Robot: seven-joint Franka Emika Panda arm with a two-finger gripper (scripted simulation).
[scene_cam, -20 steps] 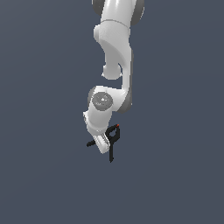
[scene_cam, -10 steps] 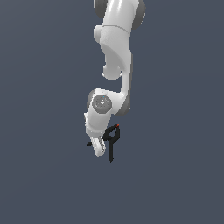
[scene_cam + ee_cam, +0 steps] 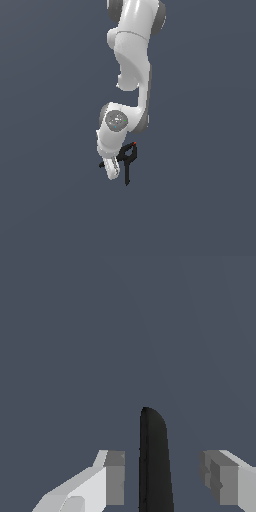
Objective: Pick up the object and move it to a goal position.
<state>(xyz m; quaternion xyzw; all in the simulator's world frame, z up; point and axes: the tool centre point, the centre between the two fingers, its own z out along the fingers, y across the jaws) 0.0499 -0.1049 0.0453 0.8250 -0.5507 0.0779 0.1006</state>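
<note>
One clamp (image 3: 128,161) between tool (image 3: 162,478) fingers

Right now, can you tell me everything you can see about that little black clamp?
The black clamp is small, dark and smooth, like plastic. Its rounded end, with a tiny red-orange dot, points up; one thin handle points down, the other left behind the gripper. It sits beside the white arm's tip. In the wrist view it stands between the gripper fingers, with gaps on both sides, so nothing visibly squeezes it.
</note>
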